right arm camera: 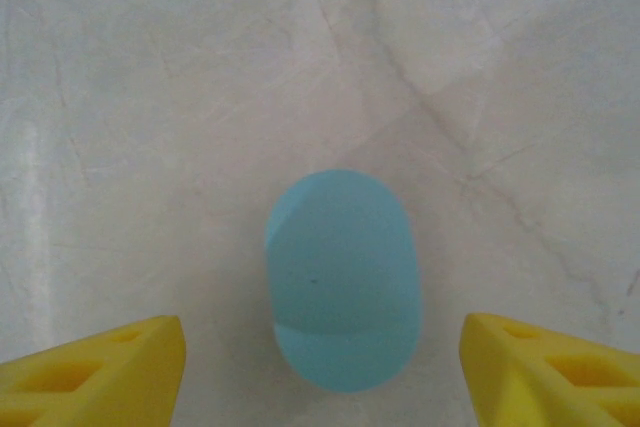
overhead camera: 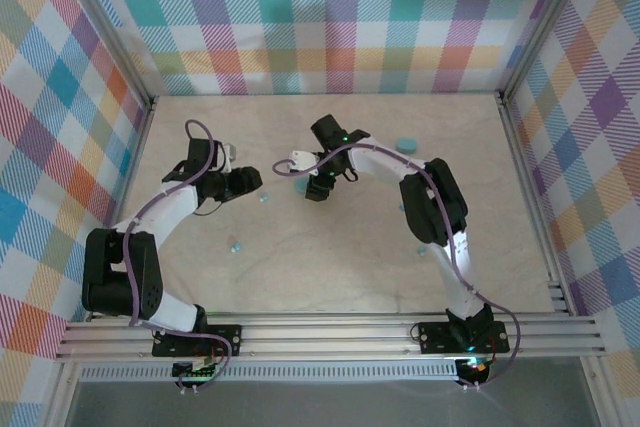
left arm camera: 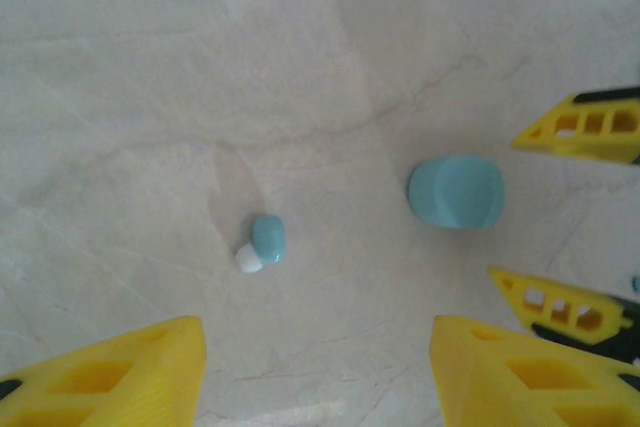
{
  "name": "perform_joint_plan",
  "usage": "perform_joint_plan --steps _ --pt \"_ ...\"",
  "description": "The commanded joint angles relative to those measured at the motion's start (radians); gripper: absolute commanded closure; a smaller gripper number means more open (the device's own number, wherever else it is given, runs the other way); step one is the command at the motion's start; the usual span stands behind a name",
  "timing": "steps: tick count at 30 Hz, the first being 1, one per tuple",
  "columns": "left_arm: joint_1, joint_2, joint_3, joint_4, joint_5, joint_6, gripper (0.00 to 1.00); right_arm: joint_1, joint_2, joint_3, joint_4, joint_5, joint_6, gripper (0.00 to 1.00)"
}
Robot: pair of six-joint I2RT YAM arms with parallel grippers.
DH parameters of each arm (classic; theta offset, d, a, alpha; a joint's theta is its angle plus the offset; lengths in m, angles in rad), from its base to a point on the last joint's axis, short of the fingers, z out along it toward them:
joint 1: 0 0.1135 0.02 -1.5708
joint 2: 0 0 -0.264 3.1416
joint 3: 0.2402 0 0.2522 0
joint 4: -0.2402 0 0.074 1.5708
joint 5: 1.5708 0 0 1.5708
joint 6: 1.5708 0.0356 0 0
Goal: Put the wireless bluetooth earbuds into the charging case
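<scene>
A closed light-blue oval charging case point(right arm camera: 340, 292) lies on the table. My right gripper point(right arm camera: 320, 335) is open just above it, one yellow finger on each side with a gap to the case. An earbud point(left arm camera: 265, 242), pale teal with a white tip, lies left of that case point(left arm camera: 456, 191) in the left wrist view. My left gripper point(left arm camera: 315, 352) is open over bare table short of the earbud, with nothing between its fingers. From above, the left gripper point(overhead camera: 250, 183) and right gripper point(overhead camera: 318, 190) face each other, with the earbud point(overhead camera: 264, 198) and case point(overhead camera: 299, 186) between them.
A second light-blue case point(overhead camera: 406, 144) lies at the back right. Two loose earbuds sit nearer the front, one on the left point(overhead camera: 236, 244) and one on the right point(overhead camera: 421, 253). The right gripper's yellow fingers point(left arm camera: 580, 127) show beside the case. Checked walls enclose the table.
</scene>
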Motion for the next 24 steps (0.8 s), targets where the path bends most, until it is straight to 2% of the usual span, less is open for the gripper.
perform_joint_plan --steps 1,18,24 --pt "0.009 -0.010 -0.023 0.053 0.021 0.017 0.40 -0.003 0.045 0.052 -0.088 0.012 -0.046 0.27" --pt "0.010 0.029 -0.002 0.063 0.024 0.024 0.40 -0.002 0.160 0.186 -0.132 -0.018 -0.060 0.30" --pt "0.017 0.019 0.001 0.053 0.025 0.030 0.40 -0.003 0.164 0.184 -0.137 -0.036 -0.044 0.37"
